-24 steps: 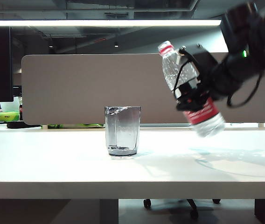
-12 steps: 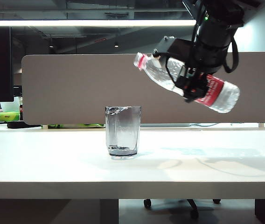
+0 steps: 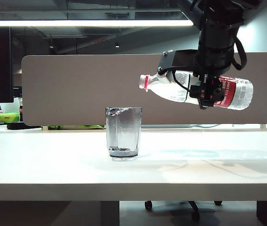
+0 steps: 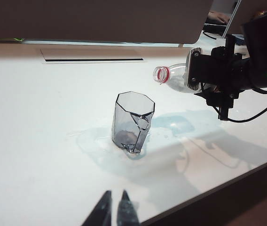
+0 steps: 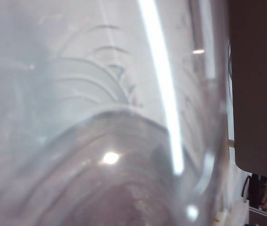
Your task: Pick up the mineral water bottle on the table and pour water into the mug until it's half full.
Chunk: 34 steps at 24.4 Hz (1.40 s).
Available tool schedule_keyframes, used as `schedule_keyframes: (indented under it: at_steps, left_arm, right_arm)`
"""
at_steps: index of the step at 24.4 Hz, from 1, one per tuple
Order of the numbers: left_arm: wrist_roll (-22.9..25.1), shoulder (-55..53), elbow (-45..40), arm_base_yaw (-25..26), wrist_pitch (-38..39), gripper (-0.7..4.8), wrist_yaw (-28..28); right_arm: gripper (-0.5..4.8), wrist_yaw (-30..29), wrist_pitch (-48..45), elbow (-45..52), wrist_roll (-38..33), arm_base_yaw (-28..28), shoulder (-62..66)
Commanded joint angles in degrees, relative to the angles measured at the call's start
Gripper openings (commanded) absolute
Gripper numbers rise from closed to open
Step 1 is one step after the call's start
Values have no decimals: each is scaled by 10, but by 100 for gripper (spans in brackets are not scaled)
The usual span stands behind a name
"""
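White table [image 3: 53, 165] carries our mug [image 3: 123, 132]; our right gripper [image 3: 208, 89] clamps the mineral water bottle [image 3: 180, 89] nearly level above it, neck toward the rim for pouring. Left gripper [image 4: 114, 213], nearly closed and empty, waits aside.

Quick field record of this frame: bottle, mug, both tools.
bottle: mineral water bottle held nearly level in the air, open mouth toward the mug, above and to its right in the exterior view
mug: mug upright on the table, almost empty
right tool: right tool clamped on the bottle's middle
left tool: left tool shut, raised well above the table, holding nothing
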<state>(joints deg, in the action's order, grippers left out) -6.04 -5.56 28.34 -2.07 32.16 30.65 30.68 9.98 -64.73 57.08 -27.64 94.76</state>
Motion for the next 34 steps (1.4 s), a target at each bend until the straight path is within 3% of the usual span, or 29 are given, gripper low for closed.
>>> schedule_keyframes:
  at_steps: [1, 10, 17, 22, 34]
  left_arm:
    - [0, 0, 0, -1, -5, 21, 2]
    - [0, 0, 0, 0, -5, 21, 1]
    - [0, 0, 0, -1, -5, 22, 1]
    - [0, 0, 0, -1, -5, 22, 1]
    - [0, 0, 0, -1, -5, 22, 1]
  right_arm:
    - [272, 27, -21, -17, 27, -7, -2]
    - [272, 44, -25, -28, 77, -34, 7]
    - [272, 112, -15, -28, 110, -39, 23]
    - [272, 129, -12, -28, 120, -39, 23]
    - [272, 133, -24, -34, 135, -49, 23]
